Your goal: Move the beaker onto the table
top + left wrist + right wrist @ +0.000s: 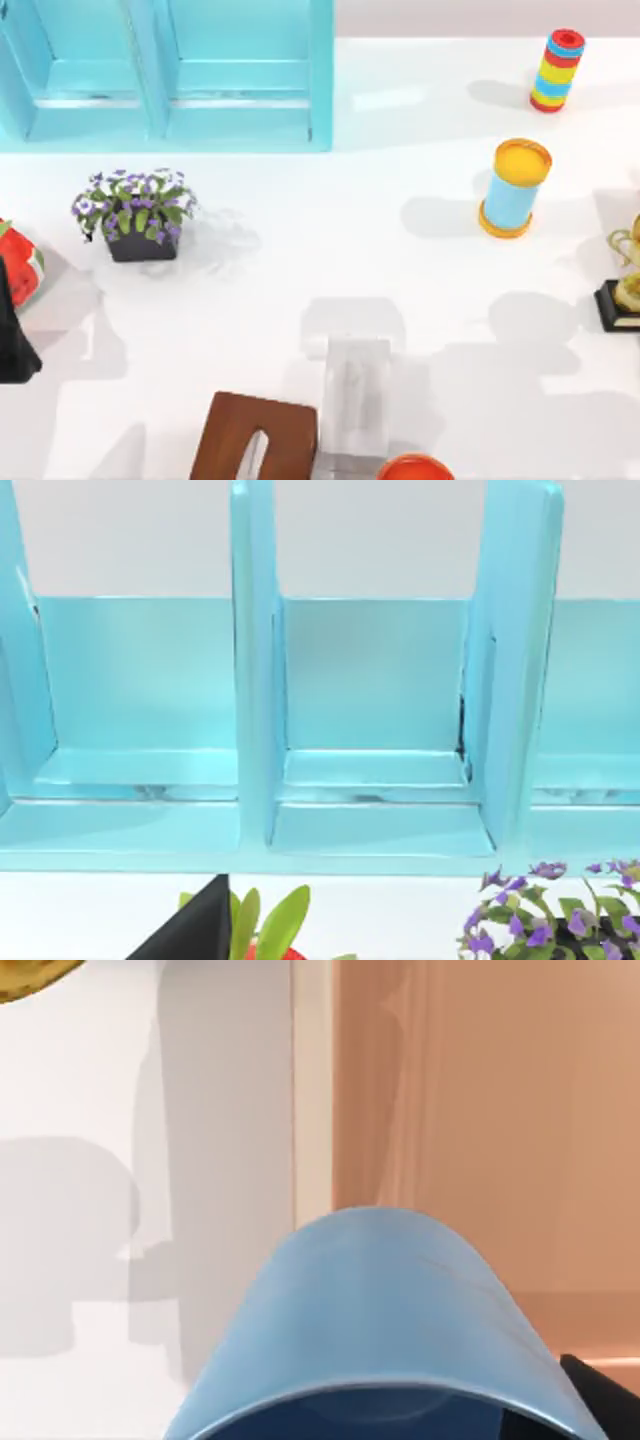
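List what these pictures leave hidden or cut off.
- Beaker: right wrist view, base cut by the frame edge; what holds it is unseen.
- Wooden board: top view, cut by the bottom edge.
- Red-green object: top view, cut by the left edge, identity unclear.

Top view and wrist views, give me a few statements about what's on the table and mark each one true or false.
1. The flower pot stands in front of the turquoise cabinet. True.
2. The light-blue cylinder with yellow rims lies on its side. False: it stands upright.
3. The rainbow-striped cylinder is at the table's far right. True.
4. The beaker is red. False: the right wrist view shows it plain blue, close to the camera.
5. The wooden board sits inside the cabinet. False: it is at the near edge.
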{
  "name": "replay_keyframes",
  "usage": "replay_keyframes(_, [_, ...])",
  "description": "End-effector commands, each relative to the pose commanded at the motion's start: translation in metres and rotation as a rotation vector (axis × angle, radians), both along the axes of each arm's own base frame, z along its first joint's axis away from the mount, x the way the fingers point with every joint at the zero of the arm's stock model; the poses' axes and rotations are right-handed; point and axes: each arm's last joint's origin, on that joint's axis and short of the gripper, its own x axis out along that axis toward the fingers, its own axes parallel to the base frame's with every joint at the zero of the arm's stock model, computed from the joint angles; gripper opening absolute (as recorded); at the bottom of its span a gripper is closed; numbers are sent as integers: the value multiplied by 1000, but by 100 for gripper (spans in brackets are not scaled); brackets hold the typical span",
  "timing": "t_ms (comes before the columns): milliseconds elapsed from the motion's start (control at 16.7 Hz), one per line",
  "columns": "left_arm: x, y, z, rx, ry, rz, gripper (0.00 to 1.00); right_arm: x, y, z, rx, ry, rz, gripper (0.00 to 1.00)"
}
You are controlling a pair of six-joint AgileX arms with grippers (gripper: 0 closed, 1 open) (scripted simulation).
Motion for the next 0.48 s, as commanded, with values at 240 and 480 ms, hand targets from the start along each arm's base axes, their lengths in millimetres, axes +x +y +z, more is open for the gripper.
replay_keyframes(240, [0,0,0,0,0,0,100,51,43,22,16,-50,-2,0])
replay_keyframes(480, [0,0,0,0,0,0,100,102,110,22,44,-51,-6,0])
